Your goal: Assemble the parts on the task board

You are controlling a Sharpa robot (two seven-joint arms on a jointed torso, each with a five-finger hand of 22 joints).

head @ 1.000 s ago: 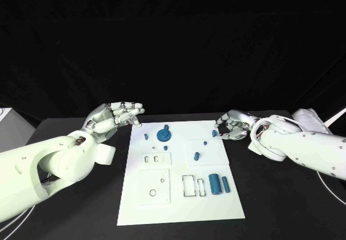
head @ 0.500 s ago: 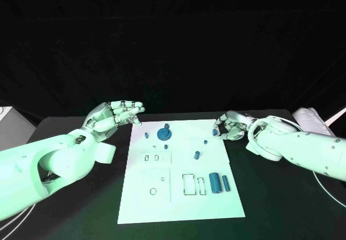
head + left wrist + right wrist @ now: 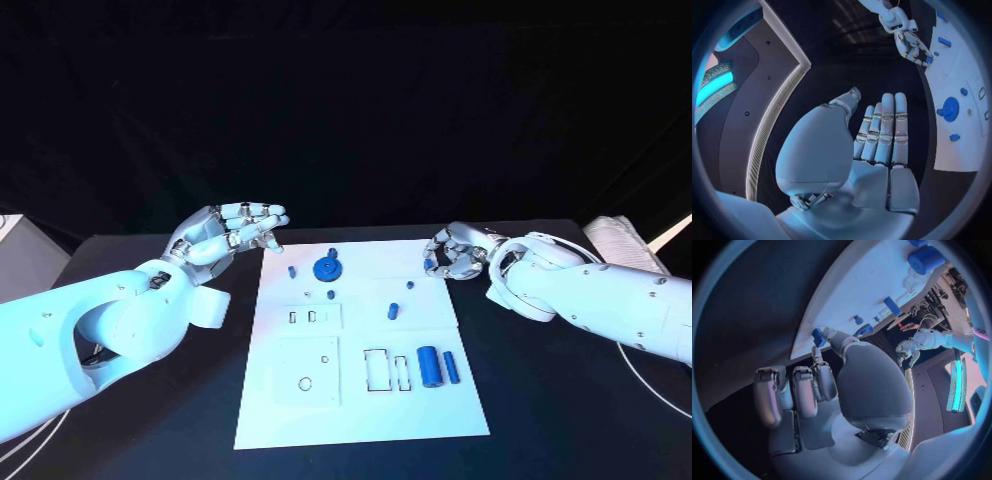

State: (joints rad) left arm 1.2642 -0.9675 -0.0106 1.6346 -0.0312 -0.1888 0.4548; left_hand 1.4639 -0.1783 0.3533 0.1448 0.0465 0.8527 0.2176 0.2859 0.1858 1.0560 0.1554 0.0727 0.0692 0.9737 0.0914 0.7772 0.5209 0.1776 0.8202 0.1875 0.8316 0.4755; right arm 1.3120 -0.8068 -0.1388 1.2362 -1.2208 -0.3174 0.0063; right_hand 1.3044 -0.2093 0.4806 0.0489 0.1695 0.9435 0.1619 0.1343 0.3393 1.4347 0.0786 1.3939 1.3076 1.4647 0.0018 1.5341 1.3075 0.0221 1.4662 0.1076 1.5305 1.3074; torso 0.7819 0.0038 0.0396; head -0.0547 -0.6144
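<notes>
The white task board [image 3: 361, 420] lies in the middle of the black table. On it are a blue gear [image 3: 329, 268], a thick blue cylinder [image 3: 427, 366], a blue bar [image 3: 451, 368] and several small blue pegs. My right hand [image 3: 462, 252] hovers at the board's far right corner and pinches a small blue part [image 3: 431, 262] between thumb and a fingertip; the right wrist view shows that part [image 3: 819, 336] at the fingertips. My left hand [image 3: 231, 232] is raised beside the board's far left corner, fingers stretched out and holding nothing [image 3: 879, 145].
A white object [image 3: 620, 238] lies at the table's far right edge. A pale box [image 3: 12, 255] stands off the left side. The near half of the board carries outlined slots [image 3: 378, 370] and a square plate [image 3: 307, 370].
My right hand has moved slightly down and to the left, while the small blue part has stayed in place. The left hand has stayed where it was.
</notes>
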